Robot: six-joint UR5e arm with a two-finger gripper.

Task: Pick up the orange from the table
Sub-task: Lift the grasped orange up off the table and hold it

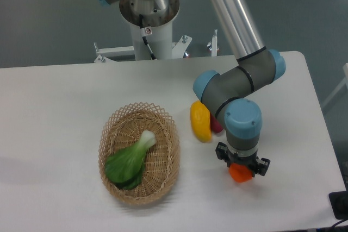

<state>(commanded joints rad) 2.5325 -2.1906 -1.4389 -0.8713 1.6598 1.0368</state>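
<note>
The orange [240,173] sits under the gripper [242,170], on the near right part of the white table [54,112]. The claw is squeezed around the orange. A yellow fruit [199,121] lies just left, and a basket [139,152] with a green leafy vegetable [129,162] sits farther left.

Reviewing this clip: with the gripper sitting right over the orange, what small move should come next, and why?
Probably a short straight lift. The gripper sits directly over the orange, its fingers flanking the fruit low at the table. Whether the jaws are fully closed is hidden by the wrist, so I'd confirm the squeeze first, then raise it clear of the yellow fruit nearby.
</note>
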